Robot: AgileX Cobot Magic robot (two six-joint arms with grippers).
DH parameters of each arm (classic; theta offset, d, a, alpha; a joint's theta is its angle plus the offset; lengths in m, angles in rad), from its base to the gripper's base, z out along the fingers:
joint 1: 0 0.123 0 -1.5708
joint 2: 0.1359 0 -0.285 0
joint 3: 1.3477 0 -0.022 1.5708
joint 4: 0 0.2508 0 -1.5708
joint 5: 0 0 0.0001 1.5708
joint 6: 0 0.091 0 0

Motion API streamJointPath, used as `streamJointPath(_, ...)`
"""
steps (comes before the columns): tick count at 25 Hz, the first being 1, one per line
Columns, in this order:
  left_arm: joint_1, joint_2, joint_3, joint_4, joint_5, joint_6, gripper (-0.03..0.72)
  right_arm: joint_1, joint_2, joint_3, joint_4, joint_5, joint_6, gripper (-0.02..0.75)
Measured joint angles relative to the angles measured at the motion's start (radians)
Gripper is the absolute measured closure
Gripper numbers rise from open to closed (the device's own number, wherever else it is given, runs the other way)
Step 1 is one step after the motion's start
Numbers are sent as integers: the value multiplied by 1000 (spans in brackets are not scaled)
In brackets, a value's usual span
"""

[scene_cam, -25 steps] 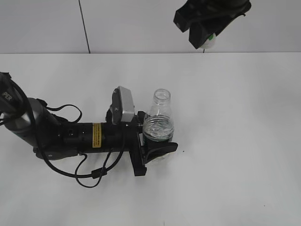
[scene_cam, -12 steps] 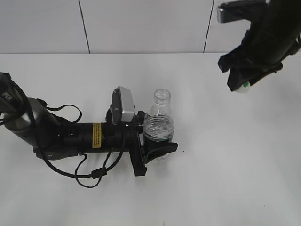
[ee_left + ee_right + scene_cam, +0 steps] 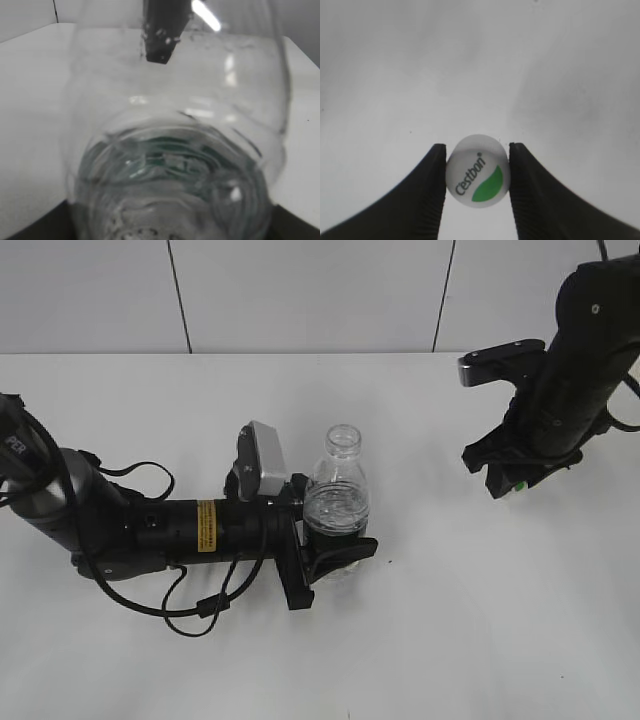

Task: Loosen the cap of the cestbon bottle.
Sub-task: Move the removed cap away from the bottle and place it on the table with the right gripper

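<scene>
The cestbon bottle [image 3: 338, 505] stands upright in the middle of the table with its neck open and no cap on it. My left gripper [image 3: 322, 540] is shut on its lower body. In the left wrist view the bottle [image 3: 175, 165] fills the frame and hides the jaws. The cap [image 3: 477, 170], white with a green patch and the word Cestbon, sits between the fingers of my right gripper [image 3: 476, 172], which is shut on it. In the exterior view my right gripper [image 3: 512, 483] is low over the table at the right, with a sliver of the cap [image 3: 519, 486] showing.
The white table [image 3: 450, 620] spreads all round. A grey wall with vertical seams [image 3: 436, 295] stands behind. The left arm and its cables [image 3: 160, 530] lie across the table's left half.
My right gripper has carried the cap from high above the bottle to the right and down, close to the table. The left gripper and bottle have stayed in place.
</scene>
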Motion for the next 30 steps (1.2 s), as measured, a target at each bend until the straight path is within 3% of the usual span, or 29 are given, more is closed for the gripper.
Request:
streamJointPath(19, 0, 0, 0, -5, 1, 0, 288, 0, 123, 0, -46, -49, 0, 443)
streamJointPath(26, 0, 0, 0, -5, 1, 0, 288, 0, 137, 0, -46, -42, 0, 307)
streamJointPath(30, 0, 0, 0, -6, 1, 0, 288, 0, 137, 0, -45, -38, 0, 149)
